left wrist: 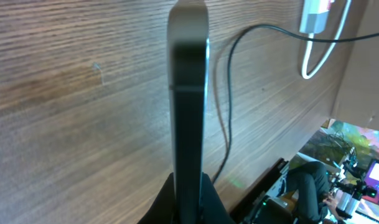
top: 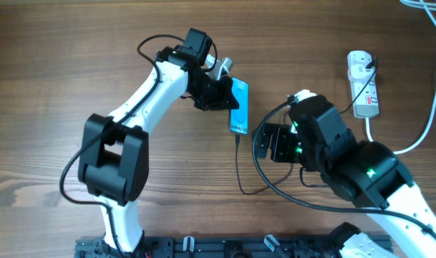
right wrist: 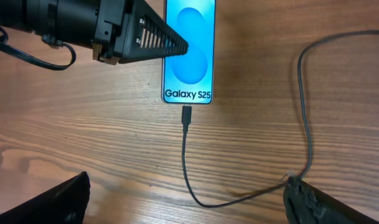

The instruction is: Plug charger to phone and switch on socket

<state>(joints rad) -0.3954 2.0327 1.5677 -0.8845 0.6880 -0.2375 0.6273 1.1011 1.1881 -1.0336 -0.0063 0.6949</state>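
The phone (top: 239, 106) has a cyan screen and is held above the table's middle. In the right wrist view (right wrist: 189, 50) its near end reads "Galaxy S25". My left gripper (top: 219, 93) is shut on the phone's front and back faces. In the left wrist view the phone (left wrist: 189, 93) shows edge-on between the fingers (left wrist: 189, 202). The charger's small dark plug (right wrist: 187, 116) meets the phone's bottom edge; how deep it sits I cannot tell. Its thin black cable (top: 238, 168) loops toward my right gripper (right wrist: 188, 190), which is wide open, with the cable well below its right finger. The white socket (top: 363, 84) lies at the far right.
A thicker white cable (top: 425, 136) runs from the socket along the table's right edge. The socket end and white lead also show at the top right of the left wrist view (left wrist: 317, 18). The arm bases stand along the table's front edge (top: 203, 247).
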